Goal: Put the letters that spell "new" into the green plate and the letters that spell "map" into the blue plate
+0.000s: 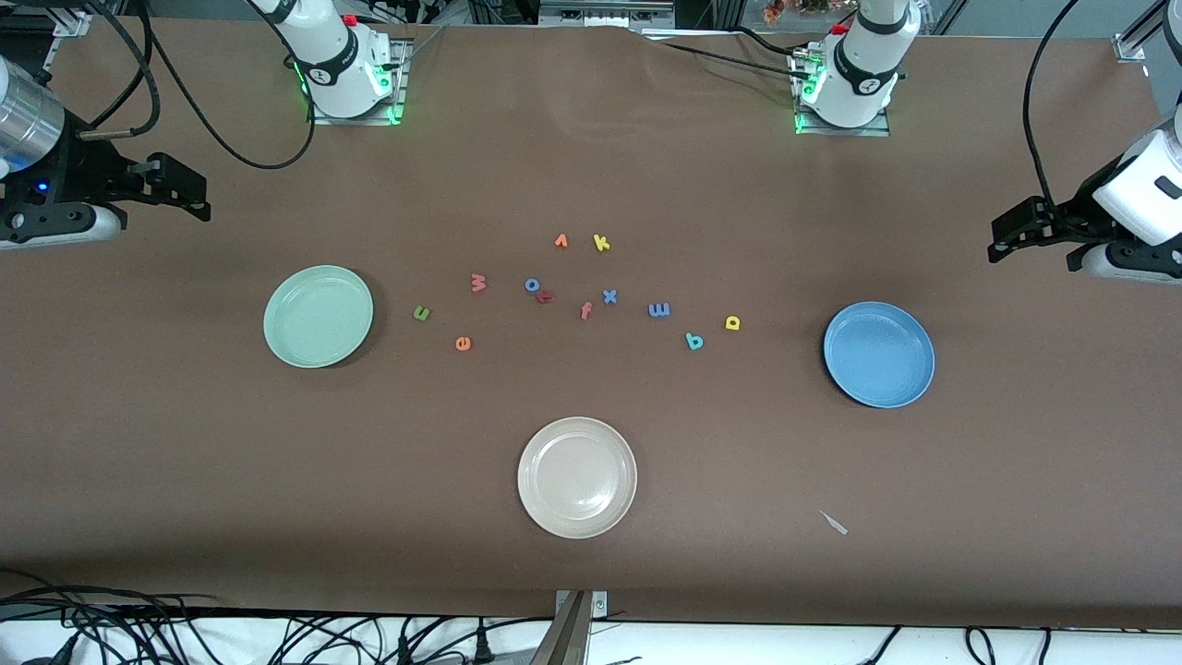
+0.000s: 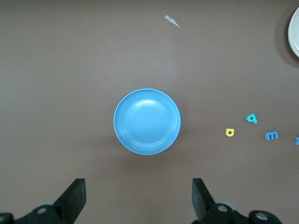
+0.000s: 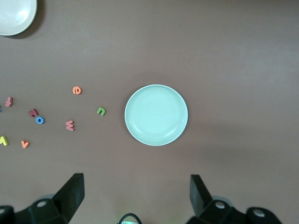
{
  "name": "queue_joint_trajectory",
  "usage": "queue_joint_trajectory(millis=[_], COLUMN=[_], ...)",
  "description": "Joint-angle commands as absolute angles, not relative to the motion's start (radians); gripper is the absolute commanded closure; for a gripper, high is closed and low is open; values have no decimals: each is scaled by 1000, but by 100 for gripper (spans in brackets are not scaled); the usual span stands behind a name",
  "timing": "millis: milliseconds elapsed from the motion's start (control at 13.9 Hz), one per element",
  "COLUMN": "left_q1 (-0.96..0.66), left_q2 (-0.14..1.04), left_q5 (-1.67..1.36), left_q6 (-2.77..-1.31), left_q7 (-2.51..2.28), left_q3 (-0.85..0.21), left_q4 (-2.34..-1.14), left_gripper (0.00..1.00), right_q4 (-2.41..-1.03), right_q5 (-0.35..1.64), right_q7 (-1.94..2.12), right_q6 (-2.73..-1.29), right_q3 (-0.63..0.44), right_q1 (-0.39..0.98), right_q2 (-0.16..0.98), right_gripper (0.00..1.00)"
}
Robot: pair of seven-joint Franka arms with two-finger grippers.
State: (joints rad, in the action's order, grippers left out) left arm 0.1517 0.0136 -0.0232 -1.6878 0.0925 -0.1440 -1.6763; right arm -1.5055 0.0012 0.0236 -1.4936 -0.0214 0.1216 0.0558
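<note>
Front view: nothing is sorted yet. The green plate (image 1: 318,316) lies toward the right arm's end of the table and the blue plate (image 1: 878,354) toward the left arm's end, both with no letter in them. All letters lie on the table between the two plates. The n (image 1: 422,313), e (image 1: 463,344) and w (image 1: 478,282) are near the green plate; the m (image 1: 659,309), p (image 1: 694,341) and a (image 1: 732,322) are near the blue one. A white plate (image 1: 577,477) lies nearer to the camera. The right gripper (image 1: 175,189) and the left gripper (image 1: 1025,231) both wait high at the table's ends.

Left wrist view: the left gripper (image 2: 139,198) hangs over the table just beside the blue plate (image 2: 146,121), its jaws wide apart and holding nothing.

Right wrist view: the right gripper (image 3: 136,196) hangs beside the green plate (image 3: 156,115), jaws also apart and free. All twelve letters are still to be moved, I judge.
</note>
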Motion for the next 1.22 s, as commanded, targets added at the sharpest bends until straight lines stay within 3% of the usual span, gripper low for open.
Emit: queue_joint_trajectory(millis=[0,1149], left_q1=[153,153], left_q2=[15,17], left_q5=[-26,-26], left_q6=[-1692,-1694], left_q7=[110,110], left_q3=[-146,-146], left_q4=[-1677,-1678], left_gripper=[0,0], right_q4=[-1509,-1523], right_q5=[15,15], right_q7=[21,12], right_q6=[-1485,-1483], right_q3=[-21,-18], right_q1=[121,123], right_q2=[41,52], right_gripper=[0,0])
